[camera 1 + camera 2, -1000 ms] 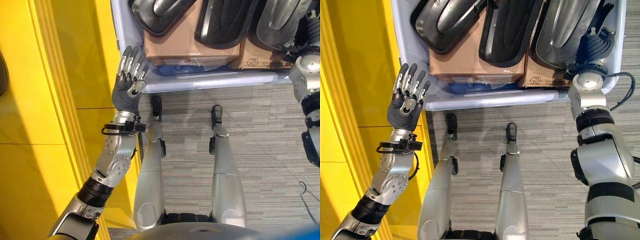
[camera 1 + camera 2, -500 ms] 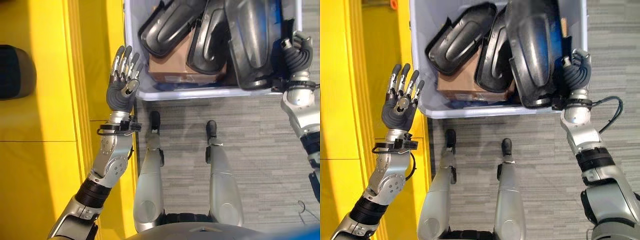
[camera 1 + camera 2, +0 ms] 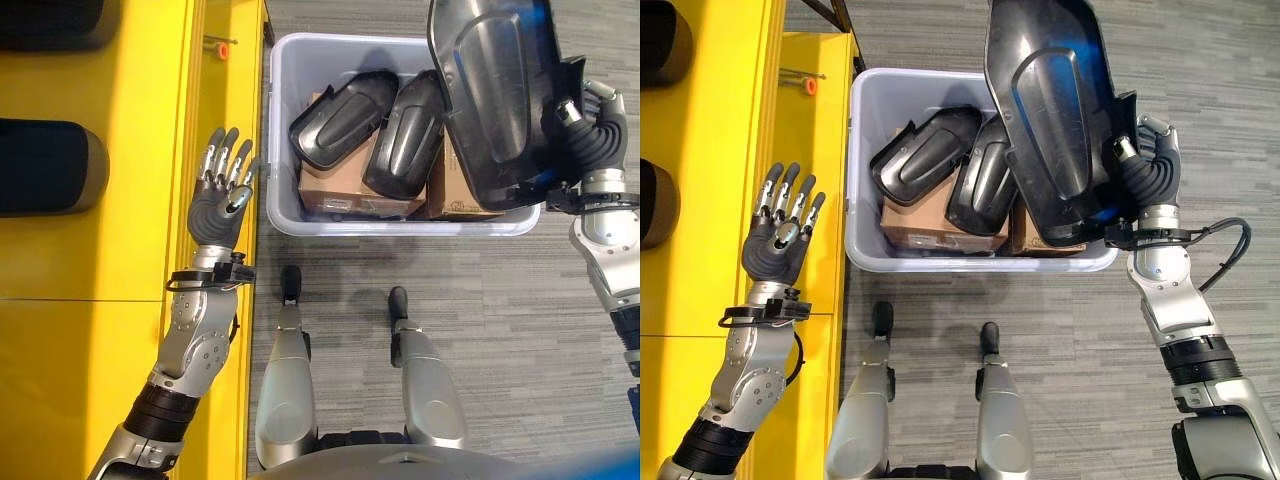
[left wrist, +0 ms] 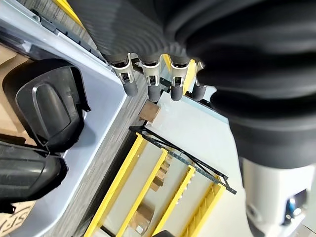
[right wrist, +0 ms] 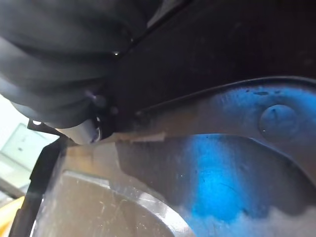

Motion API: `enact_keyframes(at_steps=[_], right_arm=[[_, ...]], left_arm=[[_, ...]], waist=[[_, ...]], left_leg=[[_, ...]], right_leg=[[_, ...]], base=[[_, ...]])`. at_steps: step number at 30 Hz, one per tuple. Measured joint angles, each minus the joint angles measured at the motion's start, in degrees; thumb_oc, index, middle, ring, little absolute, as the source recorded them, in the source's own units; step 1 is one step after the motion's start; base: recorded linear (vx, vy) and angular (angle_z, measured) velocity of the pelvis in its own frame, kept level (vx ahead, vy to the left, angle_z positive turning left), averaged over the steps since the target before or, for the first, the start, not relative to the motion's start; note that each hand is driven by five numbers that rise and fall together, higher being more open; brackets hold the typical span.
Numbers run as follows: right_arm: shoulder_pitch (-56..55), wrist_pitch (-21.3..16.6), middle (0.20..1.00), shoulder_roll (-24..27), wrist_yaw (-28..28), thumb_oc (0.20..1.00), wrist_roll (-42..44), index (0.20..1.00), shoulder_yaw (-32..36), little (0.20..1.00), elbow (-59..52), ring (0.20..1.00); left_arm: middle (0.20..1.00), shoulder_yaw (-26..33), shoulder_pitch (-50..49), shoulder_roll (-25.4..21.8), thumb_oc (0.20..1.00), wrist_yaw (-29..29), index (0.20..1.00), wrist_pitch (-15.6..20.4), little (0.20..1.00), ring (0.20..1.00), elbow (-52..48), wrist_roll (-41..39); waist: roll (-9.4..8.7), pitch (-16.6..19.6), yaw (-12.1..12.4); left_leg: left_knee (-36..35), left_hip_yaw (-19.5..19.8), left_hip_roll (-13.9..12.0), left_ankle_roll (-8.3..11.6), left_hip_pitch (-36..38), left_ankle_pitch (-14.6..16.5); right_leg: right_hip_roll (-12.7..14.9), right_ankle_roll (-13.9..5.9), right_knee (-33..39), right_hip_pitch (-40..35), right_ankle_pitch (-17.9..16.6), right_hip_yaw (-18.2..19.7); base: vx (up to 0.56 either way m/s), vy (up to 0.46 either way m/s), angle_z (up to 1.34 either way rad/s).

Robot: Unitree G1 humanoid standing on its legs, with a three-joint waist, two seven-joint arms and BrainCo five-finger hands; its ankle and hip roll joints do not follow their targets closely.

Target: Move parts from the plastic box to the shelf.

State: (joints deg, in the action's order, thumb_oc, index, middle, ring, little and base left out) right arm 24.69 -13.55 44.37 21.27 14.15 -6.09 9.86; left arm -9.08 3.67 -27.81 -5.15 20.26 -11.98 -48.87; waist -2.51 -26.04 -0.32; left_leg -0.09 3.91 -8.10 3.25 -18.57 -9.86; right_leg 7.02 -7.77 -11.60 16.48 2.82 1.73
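While the right hand [image 3: 1145, 185] is gripping a black part [image 3: 1050, 110] above the plastic box [image 3: 862, 180] to carry it shelfward, the left hand [image 3: 778, 235] is hovering open, empty.

Head cameras look straight down, sharing the plastic box [image 3: 400, 215]; wrist cameras sit close.

One plastic box [image 3: 865, 170] sits on the floor just beside the yellow shelf [image 3: 700, 170]. In the box lie two black parts [image 3: 925, 155] [image 3: 980, 190], resting on two cardboard cartons [image 3: 930, 225] [image 3: 460, 200]. A third black part [image 3: 1050, 110] is raised above the box. On the shelf lie two dark objects [image 3: 45, 165] [image 3: 50, 20].
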Motion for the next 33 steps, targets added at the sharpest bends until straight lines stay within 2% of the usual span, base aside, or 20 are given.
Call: enact_keyframes(at_steps=[3,6,9,12,15,19,21,23,25,26,27,28,29,30,31,32,33], right_arm=[[-4.0,-0.3,0.200,-3.3,-1.5,0.200,-0.2,0.200,0.9,0.200,-1.8,0.200],[-6.1,-0.6,0.200,-4.4,-2.8,0.200,-0.2,0.200,0.9,0.200,-2.0,0.200],[-8.0,-0.7,0.200,-9.7,-3.9,0.200,0.1,0.200,1.6,0.200,-3.6,0.200],[-10.1,-1.0,0.200,-10.8,-6.2,0.200,0.3,0.200,1.0,0.200,-5.1,0.200],[-10.5,-1.2,0.200,-12.9,-7.6,0.200,0.6,0.200,0.6,0.200,-5.2,0.200],[-11.1,-1.2,0.200,-14.3,-9.3,0.200,1.8,0.200,0.1,0.200,-5.5,0.200],[-11.1,-1.2,0.200,-15.0,-9.7,0.200,2.6,0.200,-0.4,0.200,-5.8,0.200],[-11.1,-1.2,0.200,-14.9,-9.8,0.200,2.5,0.200,-1.2,0.200,-6.7,0.200],[-11.3,-1.2,0.200,-14.9,-9.9,0.200,2.5,0.200,-1.3,0.200,-7.7,0.200],[-11.3,-1.4,0.200,-14.9,-10.0,0.200,2.5,0.200,-1.5,0.200,-8.4,0.200],[-11.3,-1.5,0.200,-14.8,-10.0,0.200,2.5,0.200,-1.5,0.200,-9.0,0.200],[-11.3,-2.0,0.200,-12.6,-9.8,0.200,2.5,0.200,-1.2,0.200,-10.2,0.200],[-11.4,-2.2,0.200,-11.4,-9.5,0.200,2.5,0.200,-1.1,0.200,-10.6,0.200],[-10.9,-2.2,0.200,-11.3,-9.4,0.200,2.4,0.200,-1.5,0.200,-10.6,0.200],[-10.1,-2.2,0.200,-11.4,-9.4,0.200,2.0,0.200,-1.9,0.200,-10.6,0.200],[-9.5,-2.2,0.200,-11.4,-9.5,0.200,1.9,0.200,-2.2,0.200,-10.6,0.200],[-7.9,-2.2,0.200,-11.5,-9.5,0.200,1.3,0.200,-2.3,0.200,-10.7,0.200]], left_arm=[[1.000,1.0,-2.1,0.3,1.000,0.6,1.000,-0.1,1.000,1.000,0.5,0.0],[1.000,1.2,-3.1,0.6,1.000,1.3,1.000,-0.2,1.000,1.000,1.1,0.0],[1.000,2.1,-4.3,2.0,1.000,2.2,1.000,-1.1,1.000,1.000,2.2,0.0],[1.000,3.1,-6.2,2.6,1.000,2.7,1.000,-1.3,1.000,1.000,2.7,0.0],[1.000,3.6,-7.4,3.5,1.000,2.8,1.000,-1.5,1.000,1.000,3.8,0.1],[1.000,4.8,-8.8,5.4,1.000,2.7,1.000,-2.2,1.000,1.000,4.4,0.3],[1.000,4.9,-9.5,6.2,1.000,2.7,1.000,-2.2,1.000,1.000,4.5,0.8],[1.000,5.6,-10.0,7.2,1.000,2.7,1.000,-2.3,1.000,1.000,4.5,1.2],[1.000,5.7,-10.9,7.6,1.000,2.7,1.000,-2.4,1.000,1.000,4.5,1.2],[1.000,5.8,-11.7,7.6,1.000,2.7,1.000,-2.4,1.000,1.000,4.5,1.2],[1.000,5.7,-12.1,7.5,1.000,2.8,1.000,-2.4,1.000,1.000,4.5,1.2],[1.000,5.0,-11.9,10.3,1.000,2.8,1.000,-2.6,1.000,1.000,5.5,1.2],[1.000,3.7,-10.8,11.6,1.000,2.9,1.000,-2.9,1.000,1.000,7.5,1.2],[1.000,3.1,-10.5,11.2,1.000,2.9,1.000,-3.2,1.000,1.000,8.6,1.2],[1.000,3.5,-10.6,11.2,1.000,2.9,1.000,-3.4,1.000,1.000,9.2,1.2],[1.000,3.8,-10.9,11.4,1.000,2.9,1.000,-3.4,1.000,1.000,9.2,1.2],[1.000,4.0,-11.0,11.6,1.000,3.2,1.000,-3.4,1.000,1.000,9.1,1.2]], waist=[[-0.35,4.6,-0.2],[-0.69,8.0,-0.4],[-1.33,9.7,-0.4],[-1.53,13.1,-0.5],[-1.70,15.7,-0.3],[-1.52,17.0,-0.3],[-1.24,17.3,0.0],[-0.67,17.4,-0.1],[-0.01,17.4,0.6],[0.77,17.6,1.4],[0.71,17.7,1.5],[3.05,18.1,0.4],[3.40,17.7,1.0],[2.32,17.5,1.8],[1.04,17.1,3.1],[0.59,17.0,3.6],[0.74,17.0,3.6]], left_leg=[[-1.3,0.0,-0.1,0.02,1.2,0.1],[-2.0,0.0,-0.1,0.48,2.7,0.5],[-3.8,-0.2,-0.3,0.71,6.7,0.7],[-4.9,-0.2,-0.7,1.04,8.8,0.9],[-5.0,-0.2,-1.2,1.29,10.0,1.1],[-5.2,0.1,-2.1,1.55,12.6,1.5],[-4.6,1.2,-3.0,1.82,13.4,1.8],[-4.6,3.3,-4.5,1.20,13.4,1.6],[-5.0,4.6,-5.8,-1.44,13.1,2.1],[-4.8,4.9,-6.3,-4.43,11.6,3.5],[-4.4,5.1,-6.4,-7.86,11.1,5.0],[-3.0,7.3,-6.6,-14.81,6.5,1.5],[-2.3,1.0,-6.6,-11.75,3.6,9.5],[1.5,-2.5,-5.2,-7.46,1.7,8.0],[8.0,-4.4,-3.2,-4.87,0.7,8.6],[11.3,-4.8,-2.4,-3.61,0.7,9.1],[13.6,-4.7,-1.8,-1.38,3.9,10.4]], right_leg=[[0.0,-0.04,3.7,-2.4,-1.2,-0.5],[0.1,-0.07,7.2,-5.4,-2.0,-1.0],[0.0,-0.02,9.8,-9.7,-2.5,-1.1],[-0.2,0.07,11.6,-12.1,-2.6,-1.2],[-0.7,0.29,12.1,-13.5,-2.4,-1.2],[-1.7,0.84,11.9,-16.2,-1.9,-1.8],[-2.6,1.28,9.4,-16.4,-0.3,-2.2],[-4.6,2.93,4.9,-15.9,2.5,-4.2],[-6.2,4.49,3.3,-15.3,3.6,-4.9],[-7.1,5.17,2.5,-14.7,4.0,-5.8],[-7.7,5.71,2.0,-14.4,4.2,-5.6],[-9.2,8.24,3.1,-14.6,4.4,-9.5],[-7.2,10.20,2.2,-13.0,5.0,-14.5],[-4.5,11.07,2.1,-11.8,4.3,-16.8],[-2.2,11.24,3.4,-11.5,3.0,-17.5],[-1.4,11.01,4.2,-11.5,1.9,-17.7],[-0.6,10.33,5.6,-11.8,0.8,-19.0]], base=[[0.03,-0.010,0.02],[0.06,-0.018,0.04],[0.04,-0.019,-0.02],[0.04,-0.024,-0.02],[0.04,-0.050,-0.01],[0.01,-0.088,0.04],[-0.01,-0.153,0.16],[-0.02,-0.180,0.43],[-0.10,-0.105,0.35],[-0.15,-0.094,0.42],[-0.26,-0.067,1.29],[-0.27,-0.062,2.17],[-0.29,-0.075,2.39],[-0.15,-0.050,1.68],[-0.05,-0.014,0.73],[-0.03,-0.007,0.76],[-0.03,0.010,0.63]])
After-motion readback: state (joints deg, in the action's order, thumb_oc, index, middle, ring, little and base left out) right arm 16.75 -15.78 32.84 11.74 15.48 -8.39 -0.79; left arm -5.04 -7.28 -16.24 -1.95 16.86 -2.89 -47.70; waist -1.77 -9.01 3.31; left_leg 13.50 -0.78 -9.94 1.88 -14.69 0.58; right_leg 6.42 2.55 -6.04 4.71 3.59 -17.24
